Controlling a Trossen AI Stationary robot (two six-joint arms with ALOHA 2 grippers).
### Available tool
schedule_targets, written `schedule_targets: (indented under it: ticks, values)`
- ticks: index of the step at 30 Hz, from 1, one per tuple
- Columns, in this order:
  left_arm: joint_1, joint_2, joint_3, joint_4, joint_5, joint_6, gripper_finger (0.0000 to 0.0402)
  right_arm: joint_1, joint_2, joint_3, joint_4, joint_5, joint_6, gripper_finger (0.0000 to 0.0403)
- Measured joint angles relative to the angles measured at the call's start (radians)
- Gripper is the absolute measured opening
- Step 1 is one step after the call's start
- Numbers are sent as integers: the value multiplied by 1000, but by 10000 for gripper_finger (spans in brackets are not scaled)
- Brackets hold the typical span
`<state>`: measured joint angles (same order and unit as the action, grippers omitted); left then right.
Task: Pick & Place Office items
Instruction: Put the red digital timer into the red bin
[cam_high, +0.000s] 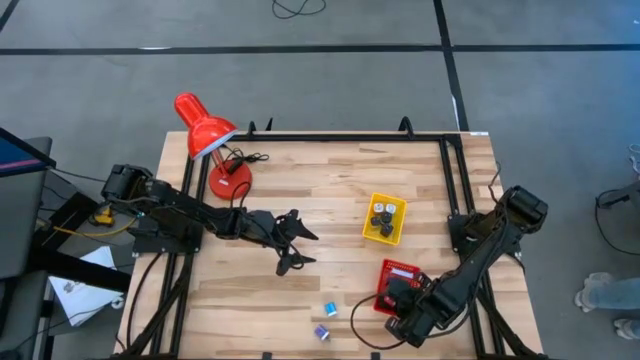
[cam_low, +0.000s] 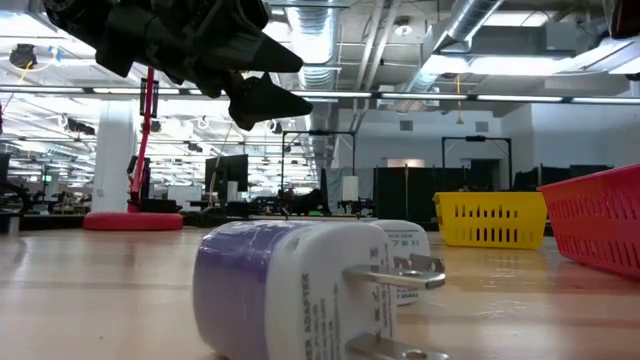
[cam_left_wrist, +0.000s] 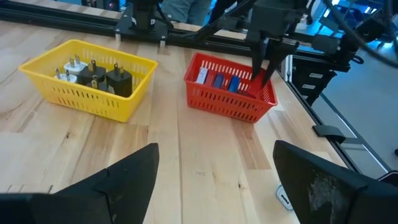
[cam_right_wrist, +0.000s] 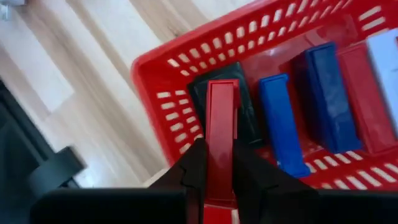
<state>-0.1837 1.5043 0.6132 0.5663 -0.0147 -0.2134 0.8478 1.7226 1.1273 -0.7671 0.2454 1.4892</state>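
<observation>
The right tool (cam_right_wrist: 217, 168) is pinching a slim red bar (cam_right_wrist: 219, 134) over the red basket (cam_right_wrist: 163, 74); rigid, light, likely slippery, best gripped mid-length.

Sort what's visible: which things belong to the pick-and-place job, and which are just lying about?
Job:
red bar gripped by right claw
blue bars in red basket
plug adapters in yellow basket
loose adapters

Lying about:
red desk lamp

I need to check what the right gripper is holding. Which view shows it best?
The right wrist view: the right gripper is shut on a red bar over the red basket. The high and left wrist views show only the gripper above that basket; the low view misses it.
</observation>
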Motion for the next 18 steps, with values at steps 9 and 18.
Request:
schedule_targets:
  ticks: [9,18]
  values:
    - [0,0,0,-1,0,0,309,0,-1,-12,-60,48,3,42]
    - [0,0,0,-2,0,0,309,0,0,-14,-93,55,-5,42]
